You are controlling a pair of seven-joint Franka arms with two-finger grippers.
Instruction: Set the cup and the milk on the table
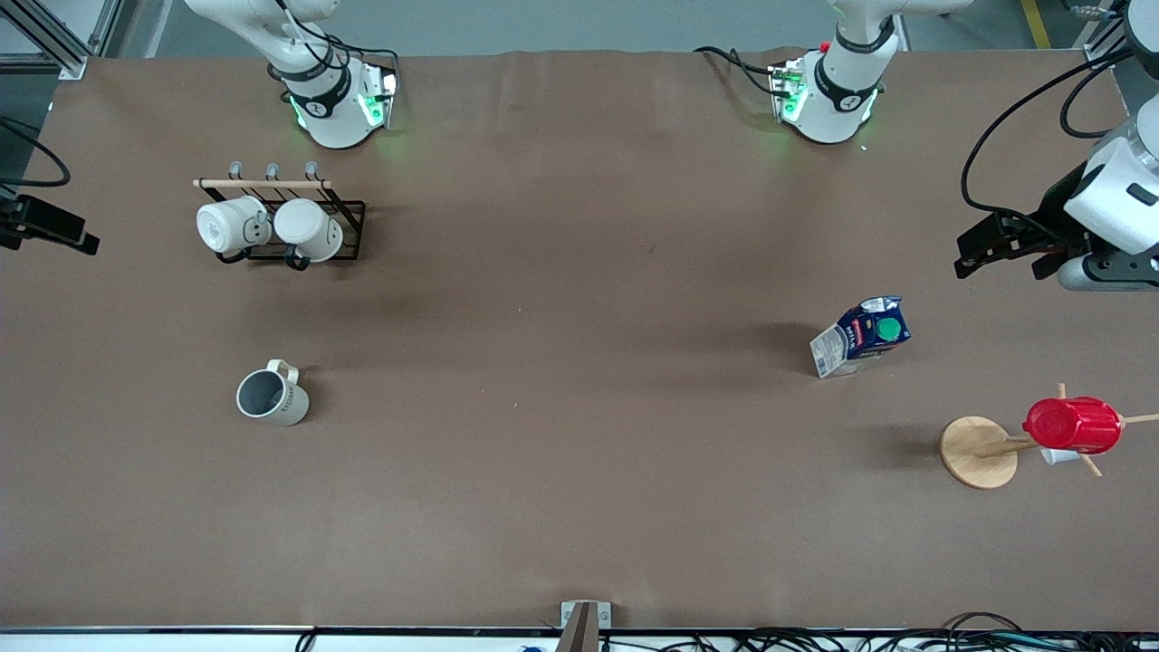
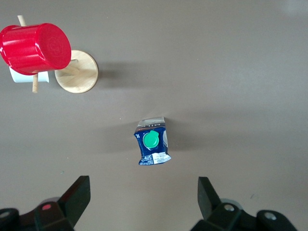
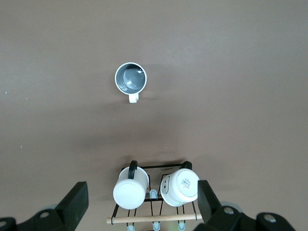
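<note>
The cup point(image 1: 272, 396), pale grey-beige with a dark inside, stands upright on the brown table point(image 1: 579, 272) toward the right arm's end; it also shows in the right wrist view point(image 3: 131, 79). The milk point(image 1: 862, 335), a dark blue carton with a green cap, stands on the table toward the left arm's end; it also shows in the left wrist view point(image 2: 152, 142). My left gripper point(image 1: 1000, 258) point(image 2: 144, 197) is open and empty, high up beside the milk. My right gripper point(image 1: 63, 231) point(image 3: 143, 202) is open and empty, high up at the table's edge by the mug rack.
A black wire rack point(image 1: 349, 213) with two white mugs point(image 1: 231, 225) point(image 1: 310, 228) stands farther from the front camera than the cup. A wooden cup tree point(image 1: 978, 451) holding a red ribbed cup point(image 1: 1073, 424) stands nearer to the camera than the milk.
</note>
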